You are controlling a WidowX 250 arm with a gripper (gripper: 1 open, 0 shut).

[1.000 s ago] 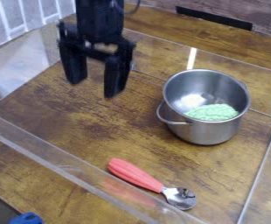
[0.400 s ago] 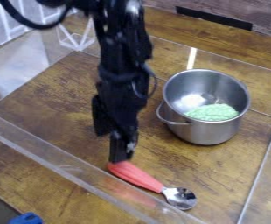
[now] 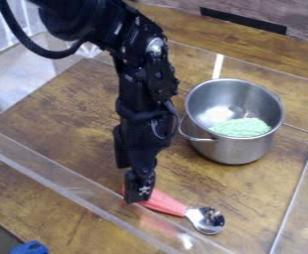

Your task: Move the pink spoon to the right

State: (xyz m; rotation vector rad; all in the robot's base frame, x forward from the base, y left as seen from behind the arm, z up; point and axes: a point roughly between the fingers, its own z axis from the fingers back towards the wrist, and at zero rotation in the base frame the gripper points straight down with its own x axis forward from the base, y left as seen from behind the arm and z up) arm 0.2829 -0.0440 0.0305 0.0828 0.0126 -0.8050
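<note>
My gripper (image 3: 137,190) seemed nearly closed on the pink spoon (image 3: 166,204); closing off-centre could have spun the slick handle away.

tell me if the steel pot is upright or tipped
Upright: the steel pot stands on its base, open mouth facing up, with green contents inside.

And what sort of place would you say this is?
Probably a robot lab's mock kitchen counter: a black robot arm reaches over a wood-look surface, with a steel pot and a pink-handled spoon on it.
</note>
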